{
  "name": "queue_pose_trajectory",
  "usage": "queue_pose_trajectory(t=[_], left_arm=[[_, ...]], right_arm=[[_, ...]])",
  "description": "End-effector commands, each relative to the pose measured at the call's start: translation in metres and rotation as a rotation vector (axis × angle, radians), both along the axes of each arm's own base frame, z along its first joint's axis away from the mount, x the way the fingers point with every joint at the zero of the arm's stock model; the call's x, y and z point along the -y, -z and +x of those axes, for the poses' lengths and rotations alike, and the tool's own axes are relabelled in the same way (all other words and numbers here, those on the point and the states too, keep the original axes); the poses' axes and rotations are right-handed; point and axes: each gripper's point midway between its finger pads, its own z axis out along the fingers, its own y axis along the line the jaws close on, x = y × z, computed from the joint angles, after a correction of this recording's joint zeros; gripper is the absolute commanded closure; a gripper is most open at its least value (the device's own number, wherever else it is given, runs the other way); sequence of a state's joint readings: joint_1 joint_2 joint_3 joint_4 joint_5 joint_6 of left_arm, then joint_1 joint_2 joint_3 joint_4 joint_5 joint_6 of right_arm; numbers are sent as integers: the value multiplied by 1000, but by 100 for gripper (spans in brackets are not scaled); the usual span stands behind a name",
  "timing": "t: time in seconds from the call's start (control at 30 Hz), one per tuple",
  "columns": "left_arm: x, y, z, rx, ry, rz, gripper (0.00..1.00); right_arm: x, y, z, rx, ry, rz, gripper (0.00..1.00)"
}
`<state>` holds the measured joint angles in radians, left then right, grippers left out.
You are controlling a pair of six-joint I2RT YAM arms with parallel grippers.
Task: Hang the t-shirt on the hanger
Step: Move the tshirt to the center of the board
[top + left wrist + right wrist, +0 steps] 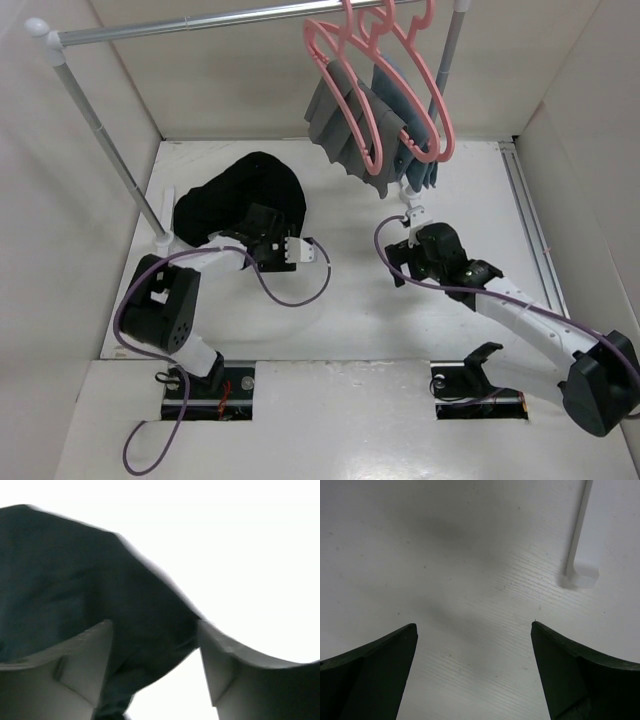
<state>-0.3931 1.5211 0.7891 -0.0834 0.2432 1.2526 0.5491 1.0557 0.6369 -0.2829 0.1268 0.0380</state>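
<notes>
The black t-shirt (240, 195) lies crumpled on the white table at the back left. My left gripper (258, 218) is at the shirt's near right edge. In the left wrist view its pale fingers (85, 660) stand apart, and a dark fold of the t-shirt (75, 580) lies between them. The jaws have not pressed together on it. My right gripper (409, 208) hovers over bare table at centre right, below the hanging clothes. Its dark fingers (375, 670) are wide apart with nothing between them. The hanger is out of view, since the pink ones in sight carry cloth.
A metal rail (200, 28) spans the back on two upright poles (110, 140). Three pink hangers hang from it, with grey pleated cloth (338, 125) and blue cloth (412, 125). A white strip (580, 535) runs along the table's right side. White walls surround the table.
</notes>
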Motion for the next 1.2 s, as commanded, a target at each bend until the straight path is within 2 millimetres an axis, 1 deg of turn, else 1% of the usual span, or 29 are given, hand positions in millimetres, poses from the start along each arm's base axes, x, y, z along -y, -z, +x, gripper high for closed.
queue_pose_trajectory(t=[0.0,0.03,0.07,0.1,0.13,0.17,0.2,0.27,0.3,0.33,0.37,0.43,0.47,0.53,0.57,0.6,0.67,0.7,0.8,0.83,0.87,0.9,0.93,0.97,1.0,1.03,1.07,1.1,1.17], left_arm=[[-5,13,5,-49,14,70,44],[-3,15,4,-65,20,66,51],[-1,16,3,-81,26,63,72],[0,20,-5,-113,37,57,88],[2,20,-5,-127,43,51,98],[3,18,-2,-118,43,48,100],[4,16,-6,-134,34,33,100],[8,-1,-3,-105,24,-4,100],[13,-14,-1,-91,21,-37,100],[19,-31,-2,-93,32,-73,100],[24,-59,-3,-54,33,-118,100],[31,-100,-6,-20,43,-187,100],[38,-147,-14,21,57,-266,100],[44,-197,-26,71,80,-350,100],[48,-222,-37,83,100,-401,100],[48,-276,-49,171,96,-496,100],[47,-325,-69,227,93,-602,100],[44,-370,-85,316,109,-677,100],[37,-431,-108,366,55,-848,100],[33,-463,-118,416,55,-904,100],[32,-478,-125,409,43,-963,100],[28,-496,-131,437,36,-1000,100],[19,-530,-142,522,36,-1057,100],[16,-544,-142,547,20,-1089,100],[10,-558,-146,584,7,-1118,100],[3,-568,-142,626,-31,-1129,100],[-2,-585,-143,673,-39,-1148,100],[-8,-594,-146,707,-52,-1162,100],[-18,-612,-140,787,-93,-1173,100]], right_arm=[[-18,-28,15,74,-18,26,0],[-20,-28,14,70,-21,14,0],[-20,-25,14,54,-22,3,0],[-24,-31,15,69,-27,5,0],[-21,-26,14,56,-26,-19,0],[-27,-28,14,58,-40,-17,0],[-28,-31,14,63,-41,-24,0],[-31,-31,15,68,-49,-38,0],[-35,-28,12,60,-65,-43,0],[-35,-33,15,77,-65,-49,0],[-44,-31,13,71,-97,-62,0],[-49,-30,12,73,-116,-78,0],[-51,-30,11,73,-125,-78,0],[-61,-29,6,78,-161,-83,0],[-65,-31,6,87,-170,-75,0],[-67,-32,6,93,-176,-64,0],[-82,-42,0,123,-226,-12,0],[-86,-43,-3,123,-250,12,0],[-104,-62,-8,174,-312,68,0],[-108,-71,-6,197,-327,78,0],[-118,-87,-7,231,-358,92,0],[-122,-93,-5,242,-371,95,0],[-130,-103,-8,261,-398,108,0],[-136,-109,-7,268,-408,115,0],[-144,-129,-3,307,-426,140,0],[-150,-136,-1,321,-441,147,0],[-159,-143,-4,328,-473,171,0],[-168,-158,0,362,-482,204,0],[-184,-170,-3,389,-537,243,0]])
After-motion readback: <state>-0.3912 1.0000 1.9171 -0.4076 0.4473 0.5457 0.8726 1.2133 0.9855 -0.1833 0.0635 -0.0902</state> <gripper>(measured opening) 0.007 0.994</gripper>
